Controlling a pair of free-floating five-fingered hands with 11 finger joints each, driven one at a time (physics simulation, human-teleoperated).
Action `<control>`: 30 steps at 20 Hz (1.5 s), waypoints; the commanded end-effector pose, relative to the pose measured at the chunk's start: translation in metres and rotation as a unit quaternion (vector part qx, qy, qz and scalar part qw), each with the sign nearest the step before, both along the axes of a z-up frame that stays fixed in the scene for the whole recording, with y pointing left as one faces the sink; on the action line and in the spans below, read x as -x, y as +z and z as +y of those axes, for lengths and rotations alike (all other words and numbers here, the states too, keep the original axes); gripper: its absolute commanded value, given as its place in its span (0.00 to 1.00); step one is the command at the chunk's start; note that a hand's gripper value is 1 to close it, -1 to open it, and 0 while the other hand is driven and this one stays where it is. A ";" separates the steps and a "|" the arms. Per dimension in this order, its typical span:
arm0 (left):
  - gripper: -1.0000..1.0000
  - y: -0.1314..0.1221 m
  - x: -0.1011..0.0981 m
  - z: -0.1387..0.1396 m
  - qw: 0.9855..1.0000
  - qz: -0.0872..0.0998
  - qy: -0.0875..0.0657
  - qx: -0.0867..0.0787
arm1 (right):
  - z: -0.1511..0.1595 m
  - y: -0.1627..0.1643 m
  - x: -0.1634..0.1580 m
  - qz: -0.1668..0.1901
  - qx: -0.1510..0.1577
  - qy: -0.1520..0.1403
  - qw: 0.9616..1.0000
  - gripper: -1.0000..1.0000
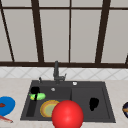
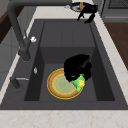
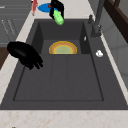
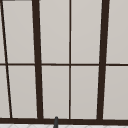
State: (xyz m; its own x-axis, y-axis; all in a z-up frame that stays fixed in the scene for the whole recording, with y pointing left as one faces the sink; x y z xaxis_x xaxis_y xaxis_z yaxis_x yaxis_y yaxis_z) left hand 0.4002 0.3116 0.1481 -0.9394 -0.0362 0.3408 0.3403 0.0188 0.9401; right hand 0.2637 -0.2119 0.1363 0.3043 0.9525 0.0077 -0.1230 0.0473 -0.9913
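My left hand (image 1: 35, 90) has its fingers clamped round the green cucumber (image 1: 38, 96) over the sink's (image 1: 107, 100) left basin; it looks light, stiff and slippery, best gripped mid-length, while my right hand (image 1: 93, 103) hangs with fingers loosely apart

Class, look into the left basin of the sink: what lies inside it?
A yellow plate lies flat on the floor of the left basin. Above it the left hand holds a green object, which covers part of the plate's rim.

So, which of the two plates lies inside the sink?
The yellow plate with the greenish centre lies in the sink's left basin; the blue plate sits on the counter to its left.
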 end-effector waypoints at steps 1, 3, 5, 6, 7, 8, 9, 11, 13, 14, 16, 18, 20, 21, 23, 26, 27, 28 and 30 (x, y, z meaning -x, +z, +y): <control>1.00 0.007 0.003 0.030 1.000 0.000 -0.006 0.003 | 0.000 0.000 0.000 0.000 0.000 0.000 1.000 0.50; 1.00 0.008 0.007 0.046 1.000 0.000 -0.002 0.003 | 0.000 0.000 0.000 0.000 0.000 0.000 1.000 0.50; 1.00 0.010 0.011 0.062 1.000 0.001 0.000 0.000 | 0.000 0.000 0.000 0.000 0.000 0.000 1.000 0.50; 1.00 0.012 0.013 0.069 1.000 0.001 0.000 0.000 | 0.000 0.000 0.000 0.000 0.000 0.000 1.000 0.50; 1.00 0.012 0.015 0.078 1.000 0.001 0.000 0.000 | 0.000 0.000 0.000 0.000 0.000 0.000 1.000 0.50; 1.00 0.014 0.017 0.086 1.000 0.002 0.000 -0.001 | 0.000 0.000 0.000 0.000 0.000 0.000 1.000 0.50; 1.00 0.016 0.019 0.094 1.000 0.002 0.000 -0.001 | 0.000 0.000 0.000 0.000 0.000 0.000 1.000 0.50; 1.00 0.021 0.023 0.110 1.000 0.002 0.000 -0.001 | 0.000 0.000 0.000 0.000 0.000 0.000 1.000 0.50; 1.00 0.026 0.026 0.126 1.000 0.004 0.000 -0.002 | 0.000 0.000 0.000 0.000 0.000 0.000 1.000 0.50; 1.00 0.029 0.025 0.134 1.000 0.005 -0.001 -0.002 | 0.000 0.000 0.000 0.000 0.000 0.000 1.000 0.50; 1.00 0.032 0.024 0.150 1.000 0.008 -0.002 0.001 | 0.000 0.000 0.000 0.000 0.000 0.000 1.000 0.50; 1.00 0.032 0.024 0.167 1.000 0.010 -0.001 0.002 | 0.000 0.000 0.000 0.000 0.000 0.000 1.000 0.50; 1.00 0.028 0.024 0.183 1.000 0.014 0.000 0.000 | 0.000 0.000 0.000 0.000 0.000 0.000 1.000 0.50; 1.00 0.028 0.024 0.191 1.000 0.015 0.000 0.000 | 0.000 0.000 0.000 0.000 0.000 0.000 1.000 0.50; 1.00 0.027 0.024 0.207 1.000 0.016 0.000 -0.001 | 0.000 0.000 0.000 0.000 0.000 0.000 1.000 0.50; 1.00 0.026 0.025 0.231 1.000 0.015 -0.002 -0.001 | 0.000 0.000 0.000 0.000 0.000 0.000 1.000 0.50; 1.00 0.025 0.025 0.239 1.000 0.014 -0.004 -0.001 | 0.000 0.000 0.000 0.000 0.000 0.000 1.000 0.50; 1.00 0.025 0.025 0.247 1.000 0.014 -0.006 0.000 | 0.000 0.000 0.000 0.000 0.000 0.000 1.000 0.50; 1.00 0.022 0.019 0.262 1.000 0.012 -0.008 0.002 | 0.000 0.000 0.000 0.000 0.000 0.000 1.000 0.50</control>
State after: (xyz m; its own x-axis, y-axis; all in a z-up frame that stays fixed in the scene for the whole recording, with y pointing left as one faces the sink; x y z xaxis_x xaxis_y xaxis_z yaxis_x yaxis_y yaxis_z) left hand 0.3763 0.5522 0.1709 -0.9318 -0.0380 0.3609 0.3607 0.0118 0.9326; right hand 0.2637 -0.2119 0.1363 0.3043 0.9525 0.0077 -0.1230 0.0473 -0.9913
